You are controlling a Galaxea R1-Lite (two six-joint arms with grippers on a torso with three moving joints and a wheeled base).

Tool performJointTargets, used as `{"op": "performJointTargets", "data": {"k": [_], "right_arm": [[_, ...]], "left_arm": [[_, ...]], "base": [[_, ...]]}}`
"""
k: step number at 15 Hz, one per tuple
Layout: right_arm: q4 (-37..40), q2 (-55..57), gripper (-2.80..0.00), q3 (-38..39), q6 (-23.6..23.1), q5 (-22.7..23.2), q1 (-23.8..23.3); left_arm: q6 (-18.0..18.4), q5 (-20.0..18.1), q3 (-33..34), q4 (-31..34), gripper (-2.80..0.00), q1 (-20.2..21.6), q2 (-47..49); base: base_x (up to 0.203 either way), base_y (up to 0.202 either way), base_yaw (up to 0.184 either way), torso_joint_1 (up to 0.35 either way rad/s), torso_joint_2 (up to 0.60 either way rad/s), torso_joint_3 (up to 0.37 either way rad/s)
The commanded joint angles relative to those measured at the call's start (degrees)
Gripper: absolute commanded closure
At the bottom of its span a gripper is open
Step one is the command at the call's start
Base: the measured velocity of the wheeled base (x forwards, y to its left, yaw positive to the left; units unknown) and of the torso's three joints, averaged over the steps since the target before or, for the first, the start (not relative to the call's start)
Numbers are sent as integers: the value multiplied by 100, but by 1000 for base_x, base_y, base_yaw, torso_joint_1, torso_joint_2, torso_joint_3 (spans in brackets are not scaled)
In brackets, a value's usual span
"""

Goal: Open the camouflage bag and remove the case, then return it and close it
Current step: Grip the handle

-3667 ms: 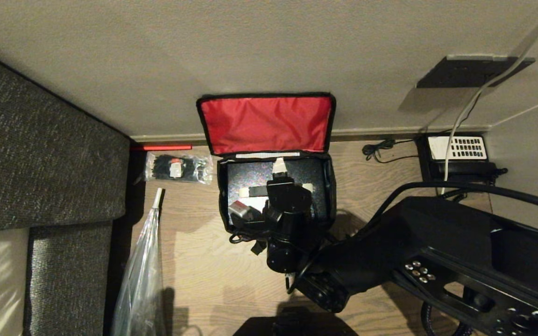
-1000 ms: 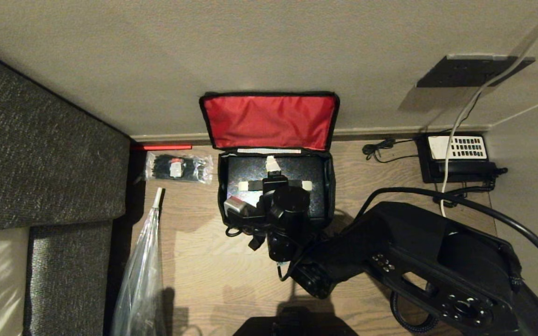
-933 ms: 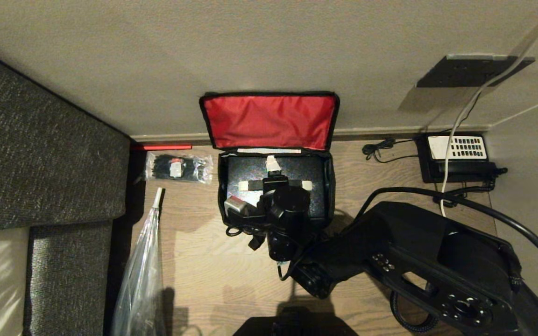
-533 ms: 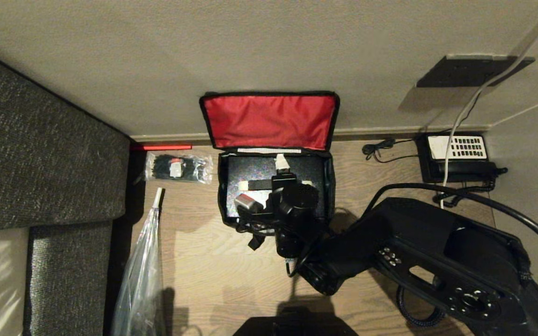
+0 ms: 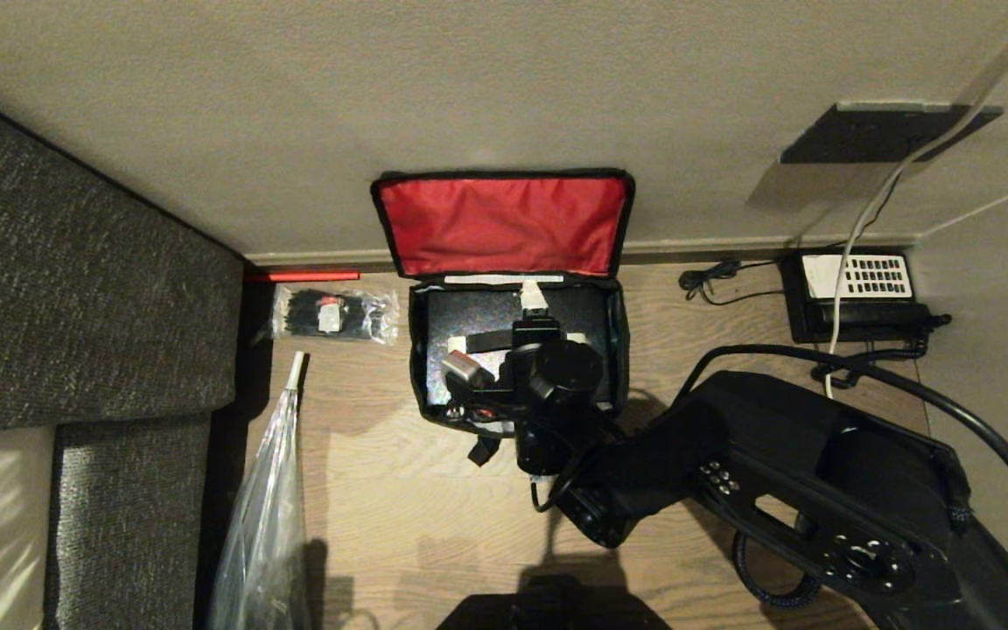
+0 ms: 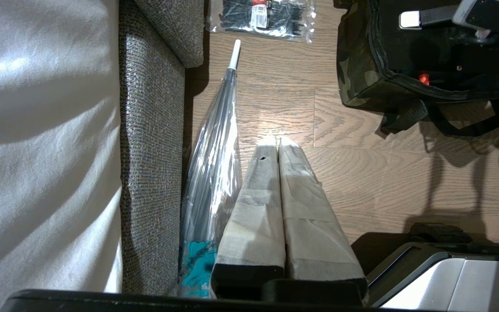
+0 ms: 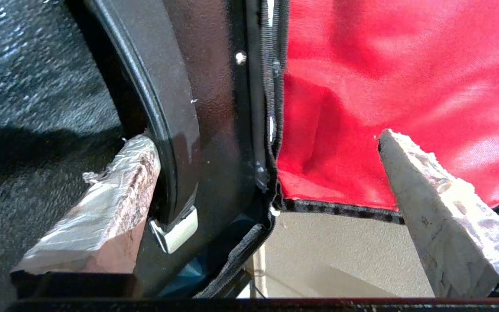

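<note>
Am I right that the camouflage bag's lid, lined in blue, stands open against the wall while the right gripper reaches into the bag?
Not quite: the camouflage bag's lid lining is red, not blue, as the head view shows. The lid does stand open against the wall, and the right gripper does reach into the bag.

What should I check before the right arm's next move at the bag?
1. Lid open: ok. The camouflage bag has its red-lined lid standing back against the wall.
2. Case in bag: ok. The case lies flat inside.
3. Right hand open: ok. It is spread across the bag's rear rim, one side over the case, the other before the lid.
4. Right hand empty: ok.
5. Finger touching the case: cannot tell.
6. Left hand out of the way: ok. It is shut, over the floor beside the umbrella.
</note>
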Motion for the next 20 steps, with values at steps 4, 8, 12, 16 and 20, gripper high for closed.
{"op": "performJointTargets", "data": {"k": [4,8,12,16,20], "right_arm": [[-92,154,-280,-90,-44,-21,-124],[-237,262,-280,-197,31,-210,-190],[-244,466,-280,-545,170,-225,-190],[-208,678,-280,-1166,213,-223,-207],[-208,714,-280,-1201,222,-223,-217]], "left_arm": [[-4,4,18,2,0,2,-20],[-4,4,18,2,0,2,-20],[-12,4,18,2,0,2,-20],[-4,4,18,2,0,2,-20],[-4,4,18,2,0,2,-20]], "base": [[0,0,0,0,0,0],[0,0,0,0,0,0],[0,0,0,0,0,0],[0,0,0,0,0,0],[0,0,0,0,0,0]]}}
